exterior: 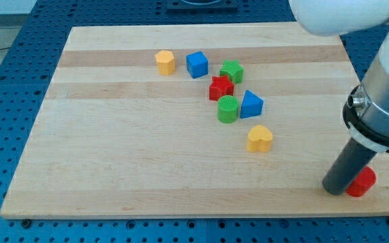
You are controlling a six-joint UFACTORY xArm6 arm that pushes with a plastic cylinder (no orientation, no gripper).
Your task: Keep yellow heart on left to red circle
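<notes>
My tip (334, 189) sits bottom-right, apparently touching the red circle (362, 181) w/ nothing gripped. Yellow heart (259, 138) lies well apart, toward the view's left. No readable writing.

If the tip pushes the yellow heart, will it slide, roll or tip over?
The yellow heart probably slides: it looks low, flat-bottomed and rigid on the smooth wooden board. Its lobed outline may make it turn under an off-centre push. My tip is away, beside the red circle.

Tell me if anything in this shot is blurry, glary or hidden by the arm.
Camera view: even, soft lighting, no strong glare; blocks sharp with faint shadows; the arm's white housing looms slightly soft; my tip partly hides the red circle; yellow heart is clear.
</notes>
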